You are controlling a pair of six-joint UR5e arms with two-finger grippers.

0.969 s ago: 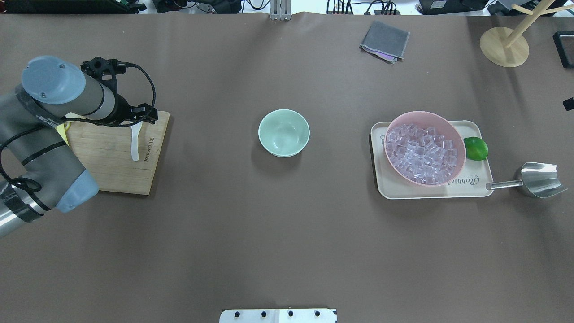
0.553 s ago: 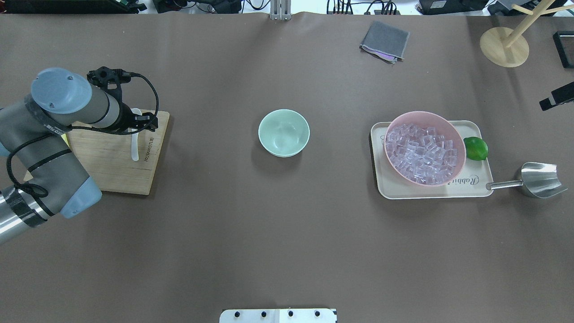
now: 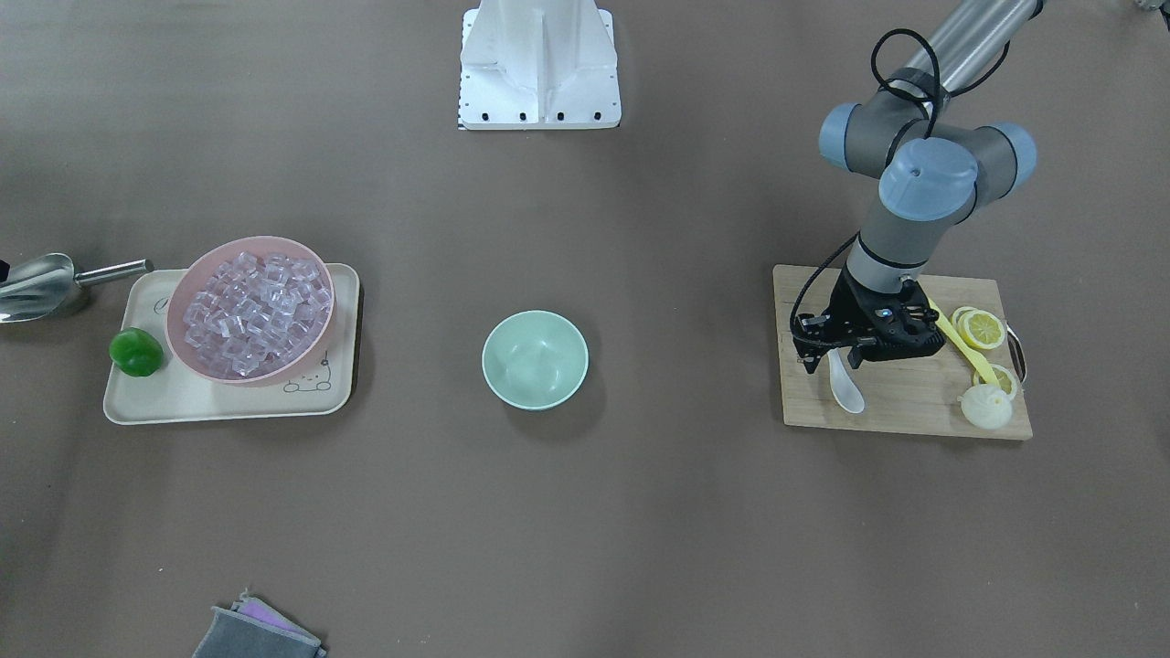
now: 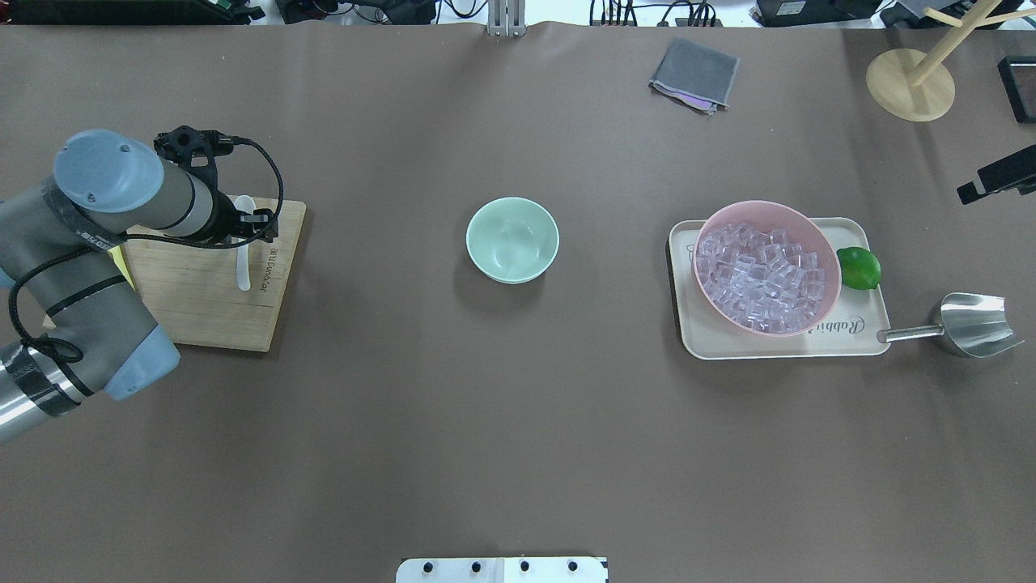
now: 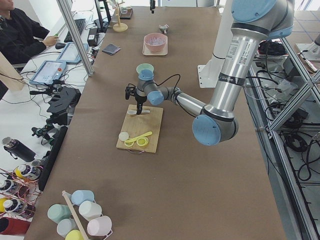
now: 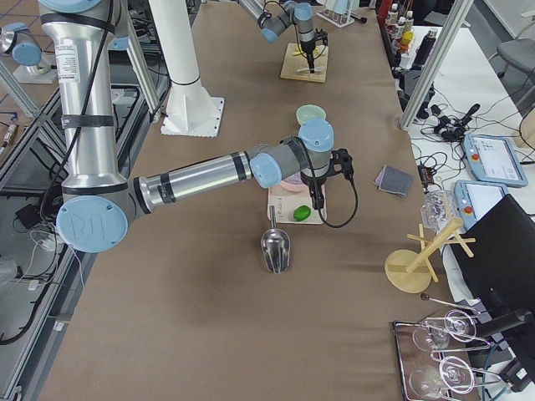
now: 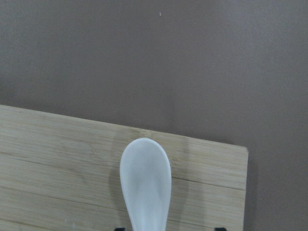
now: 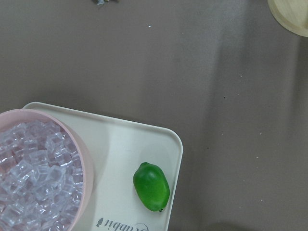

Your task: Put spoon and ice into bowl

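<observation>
1. The left gripper (image 3: 832, 361) points down over the spoon (image 3: 848, 388) on the board (image 3: 905, 402); in the left wrist view two dark fingertips (image 7: 219, 229) show at the bottom edge, one on each side of the spoon and set wider apart than it; they are spread and not pinching it.
2. The spoon lies flat on the board, near the edge that faces the bowl (image 4: 512, 243); its scoop points away from the robot, and the gripper hides part of its handle.
3. The bowl sits mid-table, well apart from both the board and the tray (image 4: 704, 332).
4. The ice (image 4: 761, 275) is heaped in a pink bowl (image 4: 761, 203) on the tray, on the robot's right; a lime (image 4: 858, 267) lies just beside the pink bowl on the tray; a steel scoop (image 4: 975, 324) rests by the tray's corner.
5. The right gripper (image 6: 316, 203) hangs above the lime end of the tray; I cannot tell whether its fingers are apart or together.
6. Lemon slices (image 3: 983, 327) lie at the board's other end.
</observation>
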